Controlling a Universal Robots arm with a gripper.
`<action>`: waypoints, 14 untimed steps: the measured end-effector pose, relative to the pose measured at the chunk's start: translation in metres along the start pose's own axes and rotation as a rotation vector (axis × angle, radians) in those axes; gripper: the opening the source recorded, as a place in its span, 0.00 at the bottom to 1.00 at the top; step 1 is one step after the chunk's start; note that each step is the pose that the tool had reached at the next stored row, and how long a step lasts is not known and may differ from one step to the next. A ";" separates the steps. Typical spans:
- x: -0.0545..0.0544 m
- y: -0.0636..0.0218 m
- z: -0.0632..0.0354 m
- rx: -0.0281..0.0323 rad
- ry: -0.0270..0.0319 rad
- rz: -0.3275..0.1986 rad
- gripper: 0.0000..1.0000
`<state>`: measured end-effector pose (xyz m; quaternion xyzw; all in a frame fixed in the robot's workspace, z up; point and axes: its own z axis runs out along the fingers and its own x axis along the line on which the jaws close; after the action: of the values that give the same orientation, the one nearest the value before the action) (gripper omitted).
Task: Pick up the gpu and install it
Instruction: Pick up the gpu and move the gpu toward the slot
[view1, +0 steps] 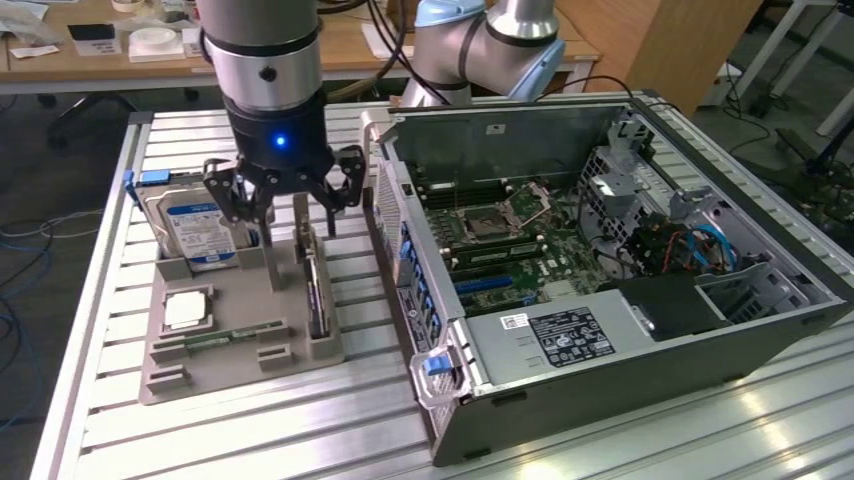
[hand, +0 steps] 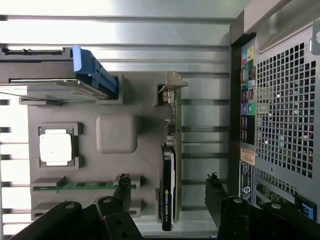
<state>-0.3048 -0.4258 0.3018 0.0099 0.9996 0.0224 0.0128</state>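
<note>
Hovering with fingers spread wide at the exterior view's left, the pincer (view1: 299, 225) hangs over the gpu (view1: 316, 295). The card stands on edge in a slot of the grey parts tray (view1: 227, 375), likely so its flat faces can be gripped. The open computer case (view1: 601, 340) sits just beside the tray on the worktop (view1: 334, 445).

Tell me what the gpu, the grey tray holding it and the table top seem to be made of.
gpu: dark circuit card with a glossy black shroud, likely plastic; its pale end bracket looks like bare sheet metal.
Grey tray: matte, uniform, blocky pockets; probably moulded or printed plastic.
Table top: ribbed silvery slats with bright glare; likely aluminium.
</note>
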 end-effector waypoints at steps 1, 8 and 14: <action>0.000 -0.0001 0.0010 0.0001 0.0001 0.000 0.71; 0.000 -0.0009 0.0090 0.0006 -0.0002 0.004 0.71; 0.000 -0.0010 0.0147 0.0104 0.0095 0.005 0.71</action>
<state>-0.3040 -0.4261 0.2871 0.0123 0.9997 0.0173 0.0079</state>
